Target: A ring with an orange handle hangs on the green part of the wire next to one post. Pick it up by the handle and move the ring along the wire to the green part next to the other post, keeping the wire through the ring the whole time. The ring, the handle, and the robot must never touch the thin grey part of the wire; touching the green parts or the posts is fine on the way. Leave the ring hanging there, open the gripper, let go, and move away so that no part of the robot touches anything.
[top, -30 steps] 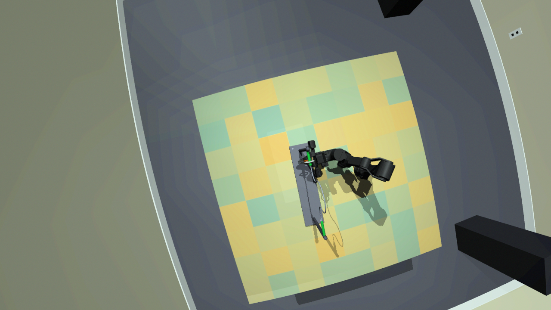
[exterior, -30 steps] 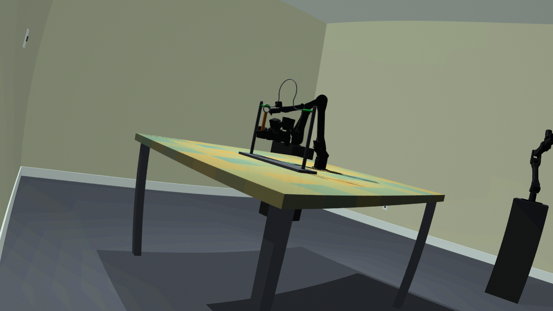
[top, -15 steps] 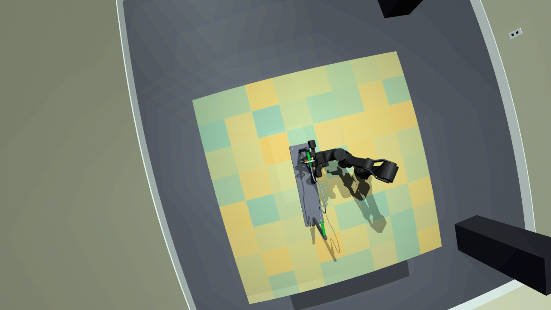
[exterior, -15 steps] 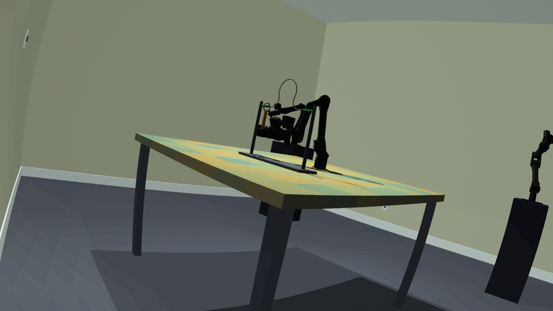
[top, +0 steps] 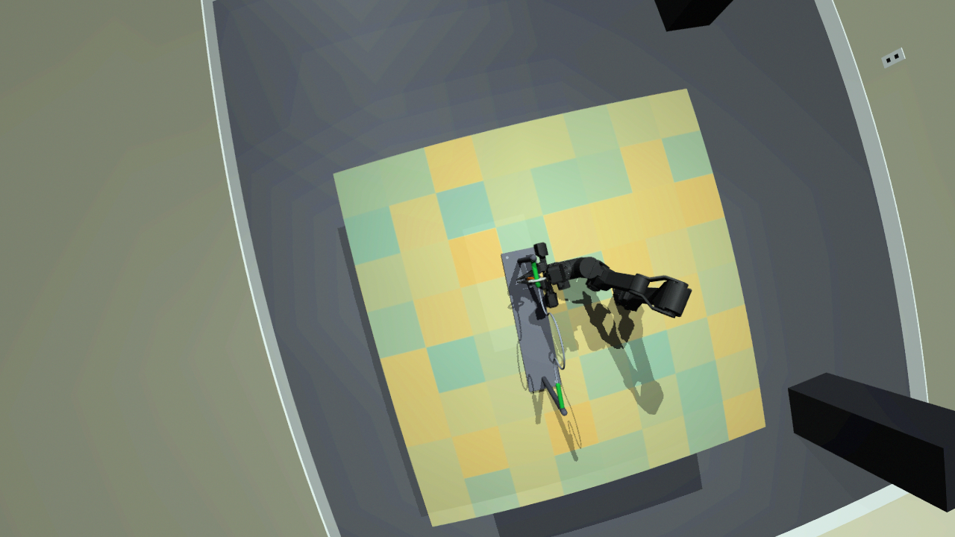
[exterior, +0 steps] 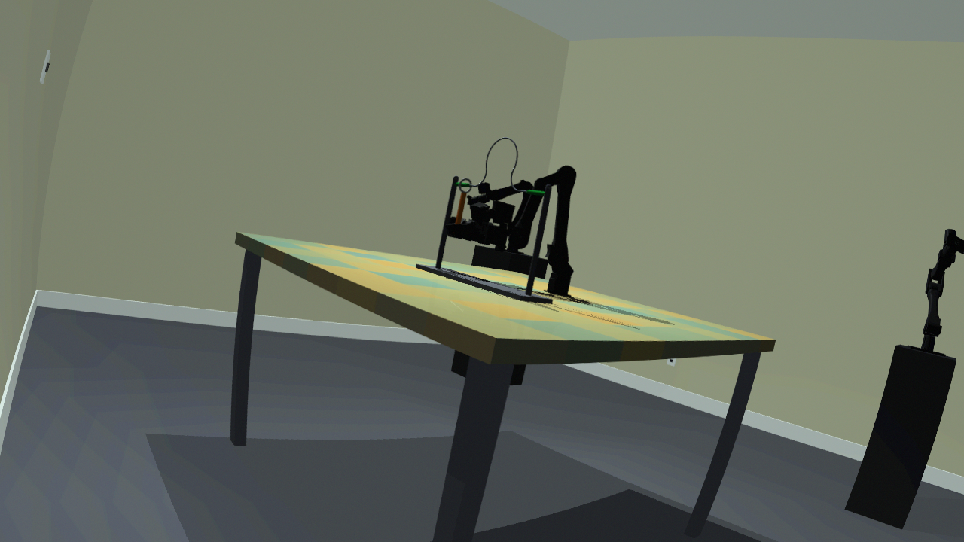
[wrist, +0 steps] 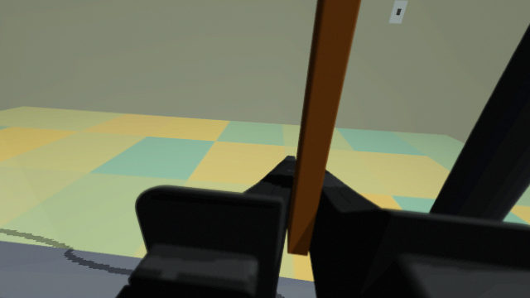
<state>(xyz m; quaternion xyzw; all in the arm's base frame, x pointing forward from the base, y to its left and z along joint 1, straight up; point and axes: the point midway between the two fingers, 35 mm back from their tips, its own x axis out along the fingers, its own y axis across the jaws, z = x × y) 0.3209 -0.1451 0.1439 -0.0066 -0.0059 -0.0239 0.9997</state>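
The ring [exterior: 465, 179] is around the green part [exterior: 459, 184] [top: 536, 274] beside the left post [exterior: 447, 222] in the exterior view. Its orange handle [exterior: 461, 210] [wrist: 327, 83] hangs down, slightly tilted. My gripper [exterior: 456, 226] [wrist: 297, 164] is shut on the handle's lower part, below the wire. The grey wire [exterior: 505, 138] [top: 562, 344] rises in a tall loop between the posts. The other green part [exterior: 535, 192] [top: 559, 397] adjoins the other post [exterior: 538, 242]. The ring is out of the wrist view; whether it touches the green part is too small to tell.
The posts stand on a grey base plate [top: 534, 333] [wrist: 25, 265] on the checkered table [top: 467, 427]. The nearer post [wrist: 480, 112] rises close to the right finger in the wrist view. The arm reaches in from the right in the top view, beside the wire.
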